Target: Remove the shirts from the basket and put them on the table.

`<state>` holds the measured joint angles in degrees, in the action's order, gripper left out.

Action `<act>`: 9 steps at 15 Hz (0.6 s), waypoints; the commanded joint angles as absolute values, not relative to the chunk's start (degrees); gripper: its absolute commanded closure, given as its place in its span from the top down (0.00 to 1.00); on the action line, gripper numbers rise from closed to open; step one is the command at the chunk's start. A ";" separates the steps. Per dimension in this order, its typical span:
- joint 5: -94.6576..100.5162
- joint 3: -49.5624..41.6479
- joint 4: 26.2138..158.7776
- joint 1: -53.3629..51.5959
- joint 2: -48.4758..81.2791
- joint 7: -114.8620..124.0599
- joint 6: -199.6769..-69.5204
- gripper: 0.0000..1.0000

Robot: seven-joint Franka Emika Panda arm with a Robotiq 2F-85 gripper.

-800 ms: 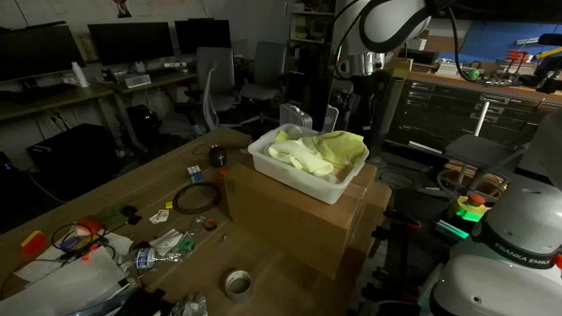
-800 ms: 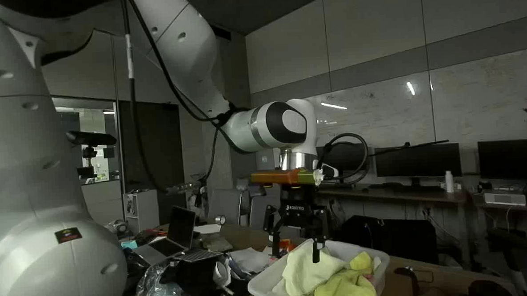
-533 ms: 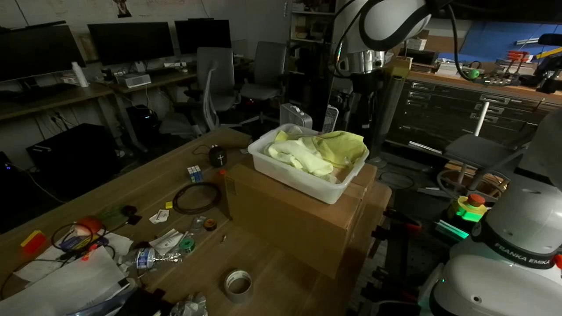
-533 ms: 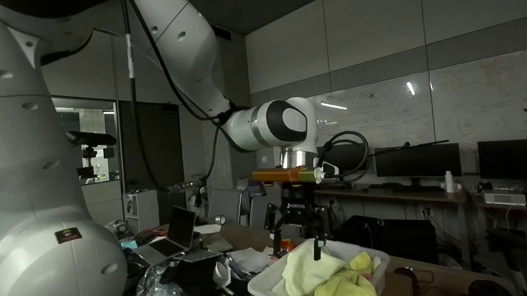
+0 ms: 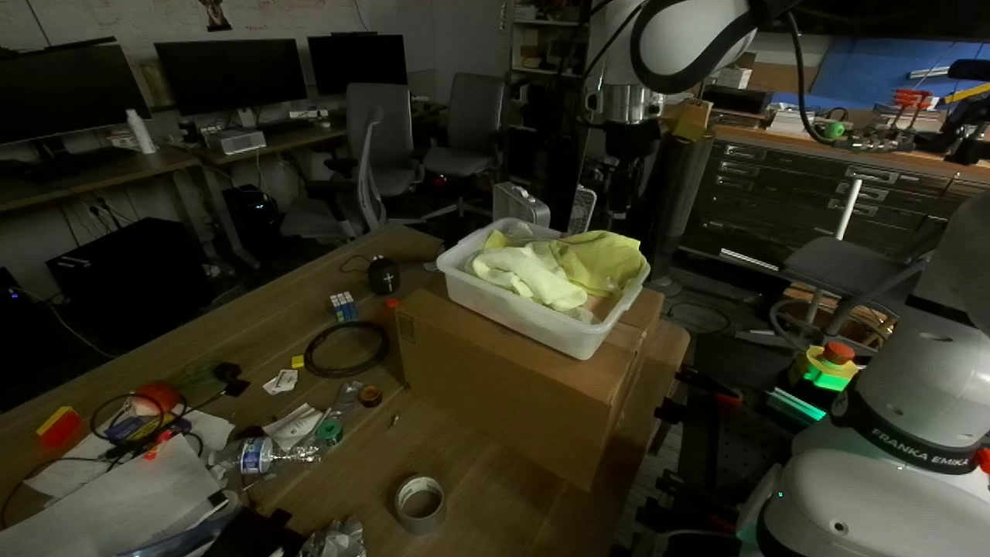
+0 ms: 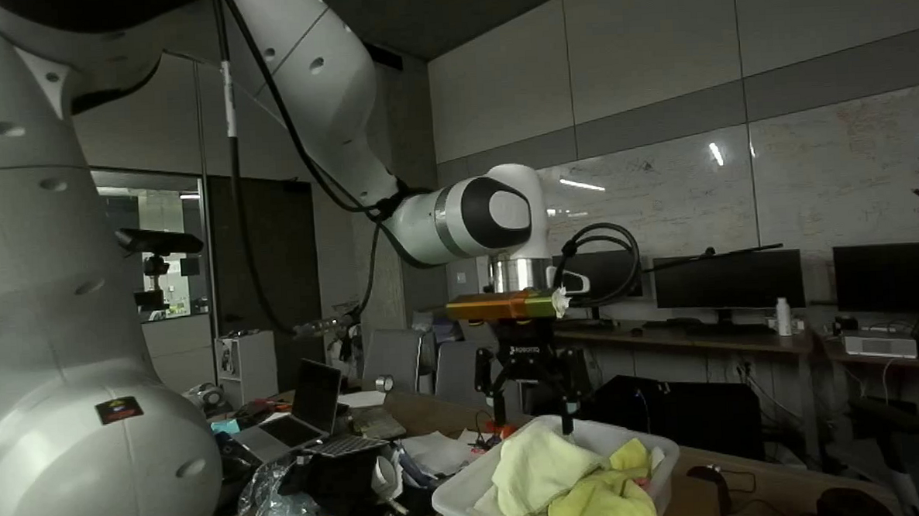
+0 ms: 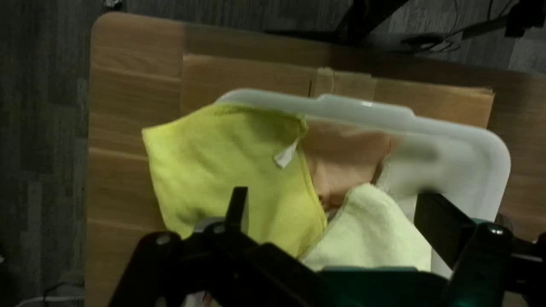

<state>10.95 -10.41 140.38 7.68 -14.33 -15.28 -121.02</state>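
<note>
Yellow cloth (image 7: 230,157) left of centre in the wrist view, pale cloth (image 7: 375,234) low and right of centre, both heaped in the white tub (image 7: 473,157) — should be light, soft and limp, nothing to break, though apt to sag and drag a neighbour along. Best hold, I judge: a raised fold well in from the hem, such as the pale cloth's hump near the bottom of an exterior view, since a thin edge may slip. Claw (image 6: 534,421) looks clear of the cloths, set wide, nothing gripped; tub sits on a cardboard box (image 5: 495,379), mid-frame — wooden table (image 5: 503,514) at lower left.
</note>
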 commanded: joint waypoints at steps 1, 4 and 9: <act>13.17 -8.23 139.89 6.95 -12.35 -12.46 -132.53 1.00; 13.34 -6.55 138.28 6.34 -7.82 -12.27 -137.48 1.00; 15.75 -5.08 134.90 5.74 0.80 -12.36 -139.75 1.00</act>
